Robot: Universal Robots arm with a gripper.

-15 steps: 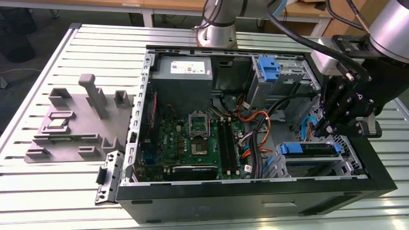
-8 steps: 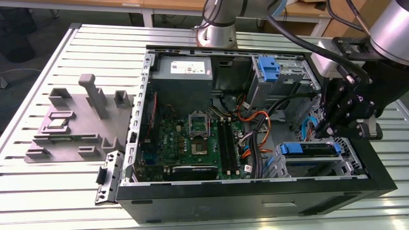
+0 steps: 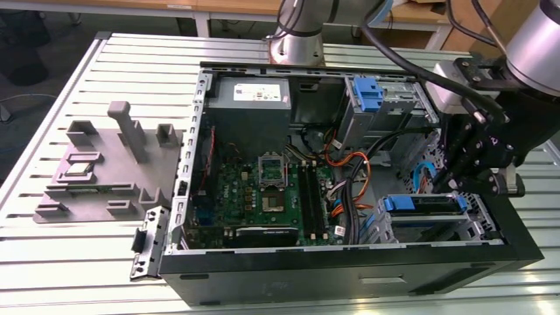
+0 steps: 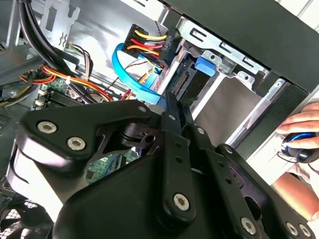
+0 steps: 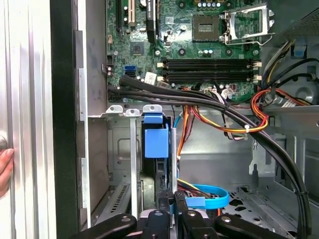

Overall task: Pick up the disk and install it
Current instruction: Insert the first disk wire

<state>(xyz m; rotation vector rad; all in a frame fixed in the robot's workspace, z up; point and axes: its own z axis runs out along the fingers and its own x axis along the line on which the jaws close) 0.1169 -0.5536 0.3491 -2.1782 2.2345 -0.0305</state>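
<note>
Your hand (image 5: 172, 200) is clenched on nothing, its tips just short of the disk (image 5: 156, 142). The disk stands edge-on in the cage (image 5: 117, 149) at the case's corner, with its blue carrier end away from the hand. The disk looks to be in its slot, though you cannot tell whether it is fully home or latched. A blue cable (image 5: 212, 198) loops loose beside the slot, and whether anything is plugged into the disk is hidden. Beyond lie the board (image 5: 184, 50) and, under the case (image 3: 350, 275), the desk (image 3: 88, 262).
</note>
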